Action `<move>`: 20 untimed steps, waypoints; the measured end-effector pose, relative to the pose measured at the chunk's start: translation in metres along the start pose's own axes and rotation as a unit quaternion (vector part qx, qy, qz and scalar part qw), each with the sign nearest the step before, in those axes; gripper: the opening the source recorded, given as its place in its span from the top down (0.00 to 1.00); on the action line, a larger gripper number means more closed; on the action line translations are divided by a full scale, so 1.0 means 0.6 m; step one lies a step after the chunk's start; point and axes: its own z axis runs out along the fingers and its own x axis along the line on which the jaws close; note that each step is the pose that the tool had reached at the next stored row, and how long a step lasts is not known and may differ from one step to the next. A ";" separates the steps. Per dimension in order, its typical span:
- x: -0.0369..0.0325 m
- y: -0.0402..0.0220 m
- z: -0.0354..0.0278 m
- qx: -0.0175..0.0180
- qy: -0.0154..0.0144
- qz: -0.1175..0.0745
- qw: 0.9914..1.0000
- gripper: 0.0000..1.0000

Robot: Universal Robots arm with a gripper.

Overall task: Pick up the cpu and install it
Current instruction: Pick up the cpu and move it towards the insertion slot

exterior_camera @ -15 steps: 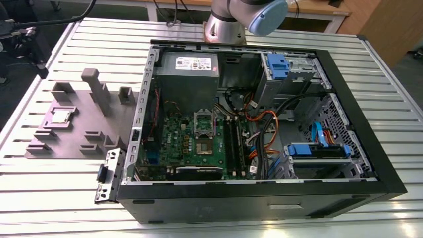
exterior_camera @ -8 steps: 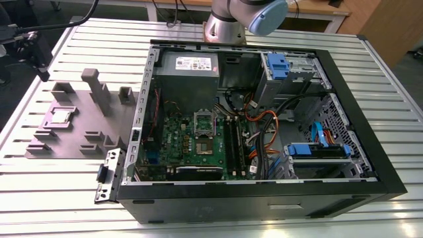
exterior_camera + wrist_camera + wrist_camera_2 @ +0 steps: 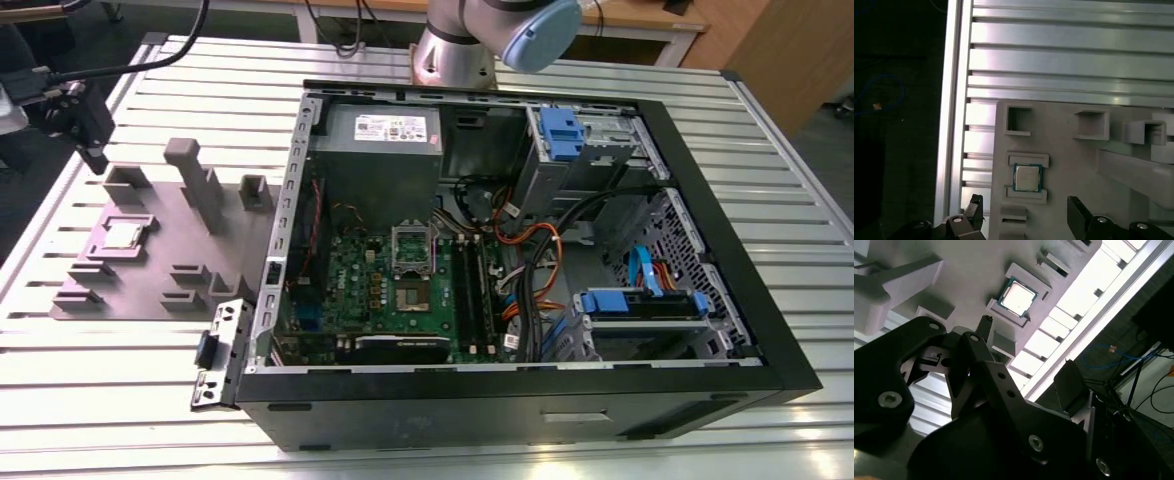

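The cpu (image 3: 124, 233) is seen not yet lifted from its grey tray (image 3: 134, 287), at nine o'clock from the case (image 3: 534, 398) in the exterior view, with the gripper (image 3: 1024, 200) held part open near it.

Robotics lab: slotted aluminium table (image 3: 790, 228)

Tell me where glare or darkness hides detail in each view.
Second wrist view: glare bleaches the small square silvery cpu and the ribbed aluminium table. First wrist view: the cpu is evenly lit, the space beside the table nearly black. Exterior view: the table shines.
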 end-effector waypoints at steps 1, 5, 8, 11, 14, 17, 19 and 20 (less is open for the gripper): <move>0.000 0.000 0.003 0.000 0.000 0.000 1.000 0.24; 0.000 -0.001 0.015 0.000 0.000 0.000 1.000 0.24; -0.001 -0.002 0.024 0.000 0.000 0.000 1.000 0.24; -0.002 -0.002 0.033 0.000 0.000 0.000 1.000 0.24; -0.002 -0.002 0.042 0.000 0.000 0.000 1.000 0.24; -0.002 -0.003 0.048 0.000 0.000 0.000 1.000 0.24; -0.002 -0.003 0.048 0.000 0.000 0.000 1.000 0.24; -0.002 -0.003 0.048 0.000 0.000 0.000 1.000 0.24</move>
